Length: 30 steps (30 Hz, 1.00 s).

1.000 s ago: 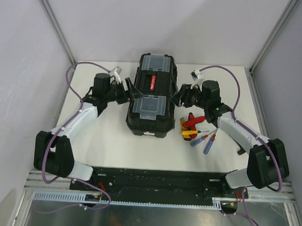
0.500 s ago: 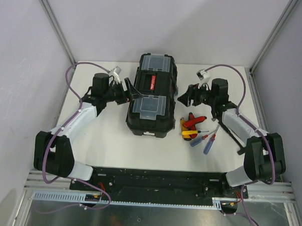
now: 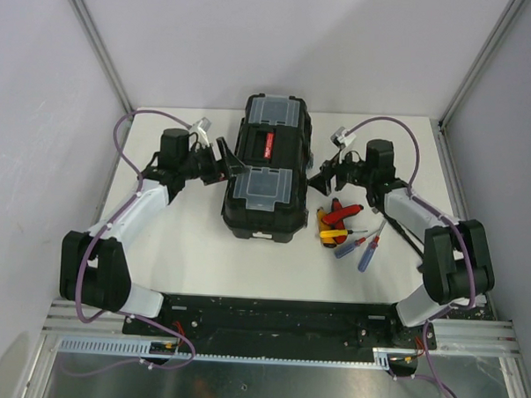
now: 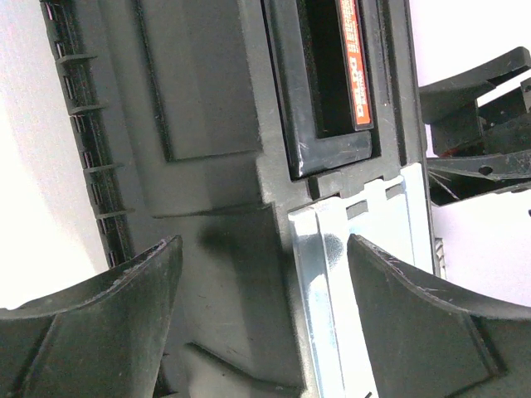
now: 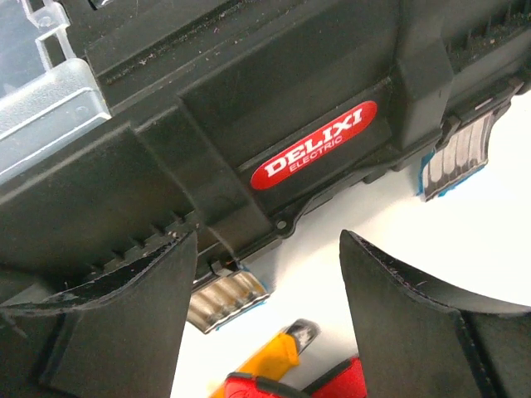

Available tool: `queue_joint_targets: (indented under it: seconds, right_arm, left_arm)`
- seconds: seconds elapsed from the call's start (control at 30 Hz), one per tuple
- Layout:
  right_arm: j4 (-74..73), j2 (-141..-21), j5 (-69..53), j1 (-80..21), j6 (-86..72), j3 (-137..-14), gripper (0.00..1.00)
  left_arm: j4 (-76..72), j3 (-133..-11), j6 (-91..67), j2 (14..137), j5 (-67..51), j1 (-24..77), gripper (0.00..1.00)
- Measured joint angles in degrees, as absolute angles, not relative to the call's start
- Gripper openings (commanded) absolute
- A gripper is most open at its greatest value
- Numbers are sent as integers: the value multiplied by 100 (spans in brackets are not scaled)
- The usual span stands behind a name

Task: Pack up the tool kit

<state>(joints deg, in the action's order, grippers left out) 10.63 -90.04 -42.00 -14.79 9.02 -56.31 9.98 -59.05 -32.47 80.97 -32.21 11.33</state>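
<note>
The large black plastic toolbox [image 3: 269, 168] with clear lid compartments is sitting shut in the middle of the white bench [image 3: 193, 240]. The left tool [image 3: 230, 159] is hovering at its left flank, fingers spread wide, gripping nothing. The right tool [image 3: 319, 173] is facing the right flank, fingers likewise parted and empty. The red, blue and yellow-handled screwdrivers [image 3: 348, 231] are lying loose just right of the box.

My left arm [image 3: 124, 219] reaches forward and inward from a folded elbow low at the outer side. My left gripper [image 3: 228, 157] points right, jaws spread wide. My right arm [image 3: 415, 214] mirrors it, elbow tucked near its base, forearm angled inward. My right gripper [image 3: 323, 172] faces left, jaws also wide apart.
</note>
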Motion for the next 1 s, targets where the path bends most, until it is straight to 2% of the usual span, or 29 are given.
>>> queue_joint_targets:
  seconds: [0.3, 0.43, 0.8, 0.9, 1.0]
  right_arm:
    - [1761, -9483, -4606, -1559, 1264, -5699, 74]
    - [1914, -9723, -4862, -1632, 1455, -5839, 68]
    - [1946, -9935, -5321, -1835, 1730, -6034, 24]
    - [1955, -9944, -5214, -1962, 1782, -6047, 5]
    - [1973, -9939, -5035, -2078, 1772, -6058, 1]
  left_arm:
    - [1048, -5953, -3236, 8136, -3262, 1094, 84]
    - [1081, -5986, -3197, 8160, -3286, 1083, 84]
    - [1129, -6165, -3096, 8333, -3282, 1015, 84]
    - [1138, -6213, -3081, 8390, -3210, 956, 84]
    - [1133, -6250, -3044, 8425, -3157, 915, 84]
